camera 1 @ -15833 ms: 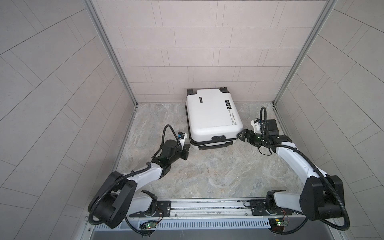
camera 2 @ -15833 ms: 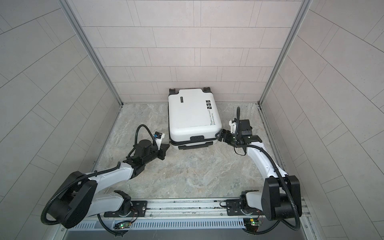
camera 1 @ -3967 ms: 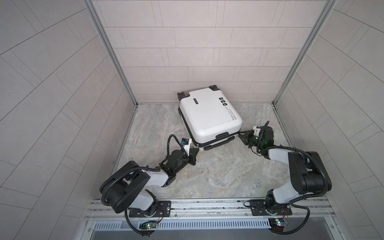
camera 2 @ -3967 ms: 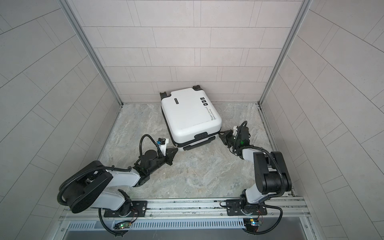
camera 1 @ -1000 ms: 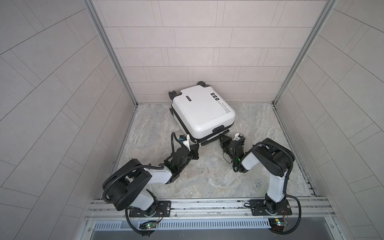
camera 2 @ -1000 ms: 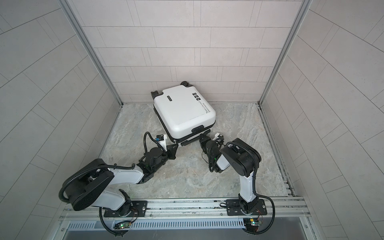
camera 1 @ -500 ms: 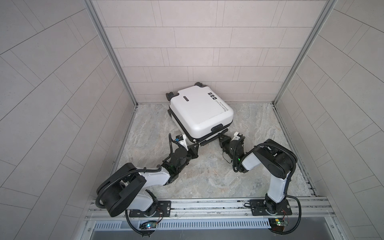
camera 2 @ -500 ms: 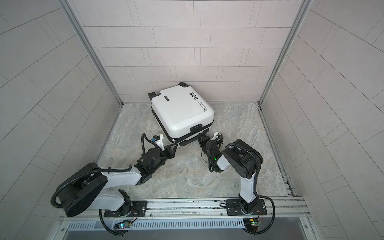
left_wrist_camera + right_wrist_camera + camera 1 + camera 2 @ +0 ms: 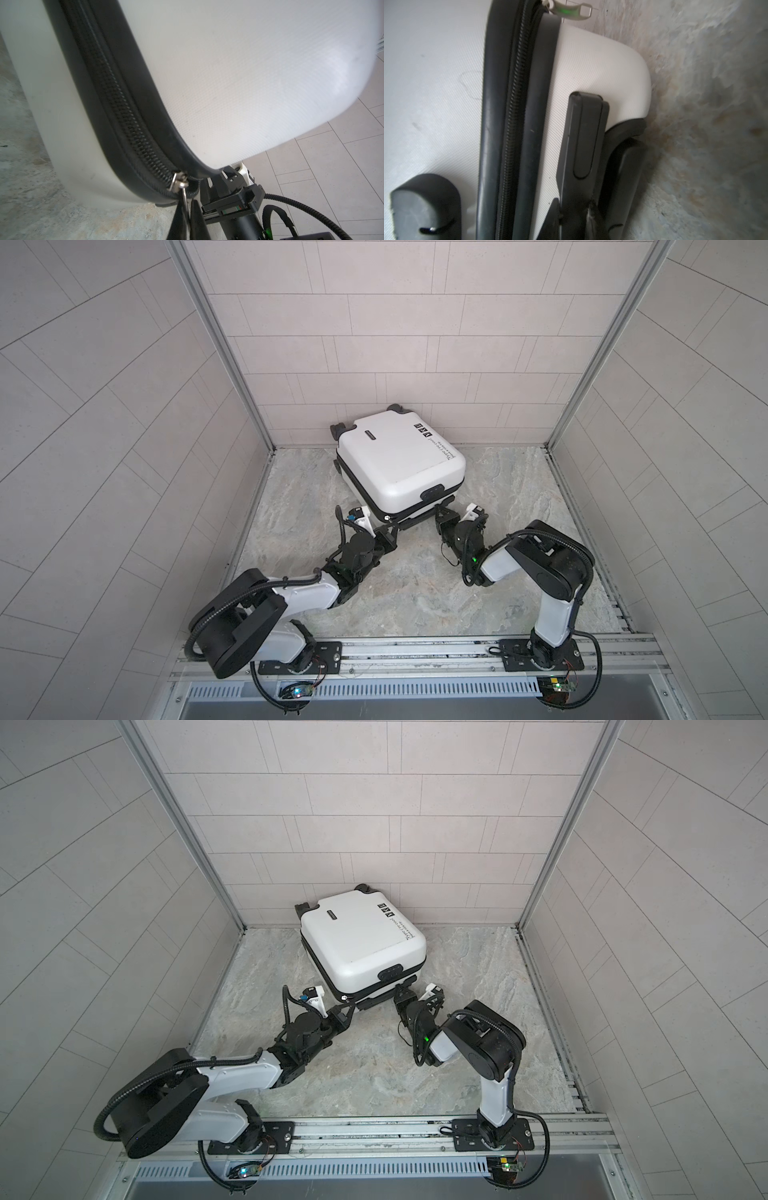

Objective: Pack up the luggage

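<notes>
Suitcase [image 9: 399, 460] at a top view's upper centre: left pincer [image 9: 188, 204], clamped on the zipper pull [image 9: 179, 182], should tug along the track while right pincer [image 9: 574, 216], gripping the handle [image 9: 583, 135], braces it.

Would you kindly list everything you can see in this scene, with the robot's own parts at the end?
luggage: one, white with black trim, lid down, lying askew by the back wall.
zipper pull: one, silver, at the luggage's near corner.
second pull: one, silver, loose, seen only in the right wrist view.
handle: one, black, near lower edge.
wheels: black, far end; count unclear.
floor: grey marbled, under everything.
walls: three, pale tiled, around the floor.
rail: one, silver, near edge.
arms: two, white and black, on the rail.
left gripper: black, shut on the zipper pull.
right gripper: black, shut on the handle.
</notes>
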